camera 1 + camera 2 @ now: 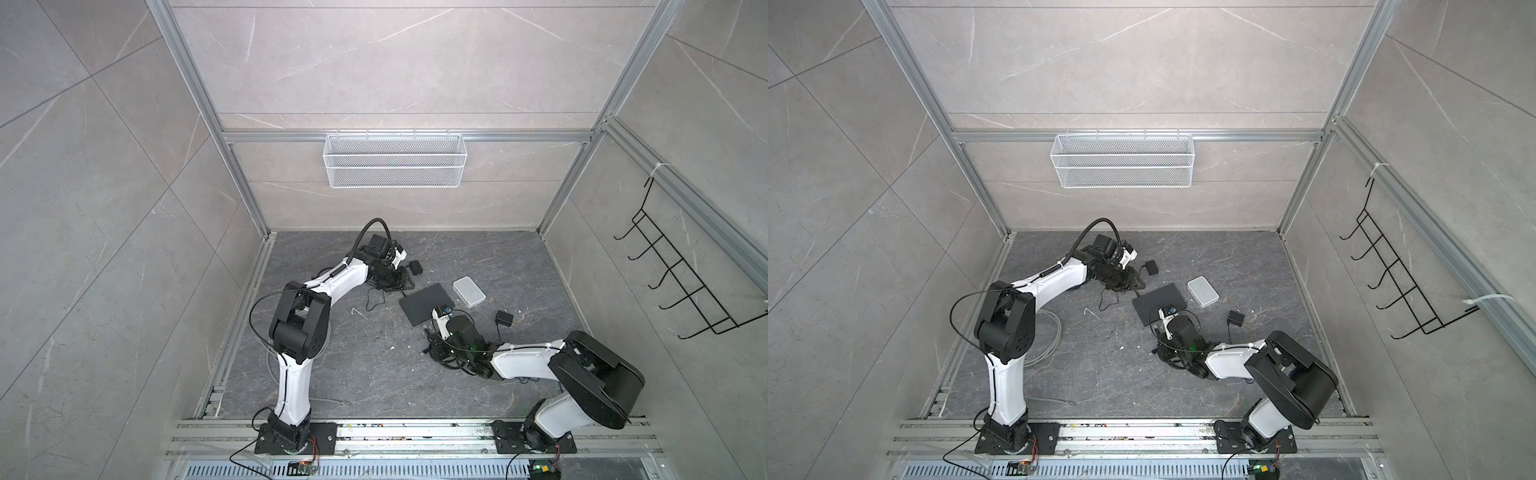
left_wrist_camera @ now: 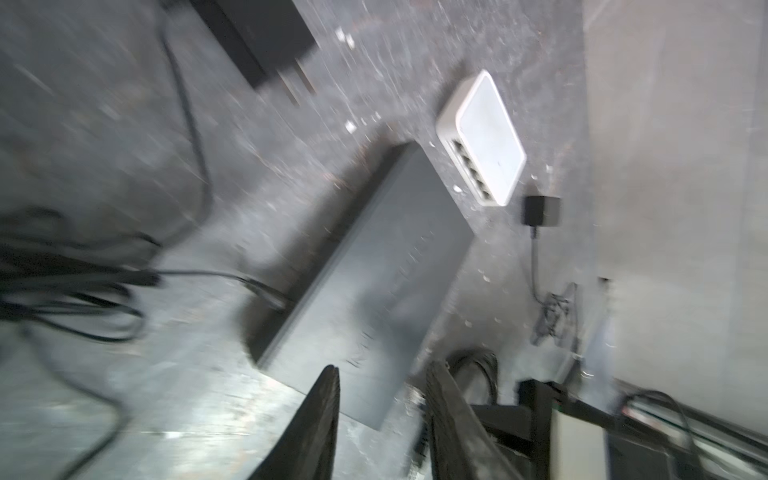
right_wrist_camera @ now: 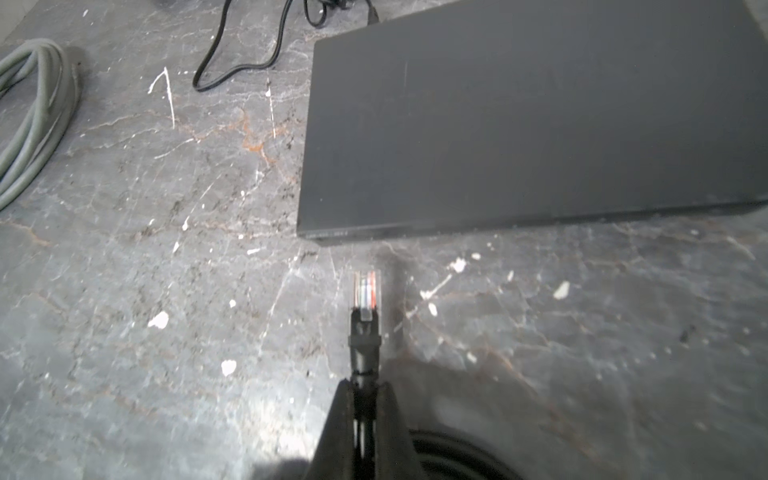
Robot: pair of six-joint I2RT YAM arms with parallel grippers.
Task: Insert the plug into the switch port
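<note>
black fingers of the left claw (image 2: 382, 368) stand spread with nothing between them, near the far left corner of the flat black rectangular switch (image 1: 426, 303), which lies on the dark grey marbled surface (image 3: 166, 270). toward the middle, the right claw (image 3: 365, 388) pinches the black boot of the clear plastic network plug (image 3: 365, 291). the plug points at the switch's near edge by its corner, close but not touching. that edge's ports cannot be made out. to do this well, the right arm should probably shift sideways until the plug faces a port, hold it level and square, then push straight in. further right lies a small white plastic switch (image 1: 468, 291).
</note>
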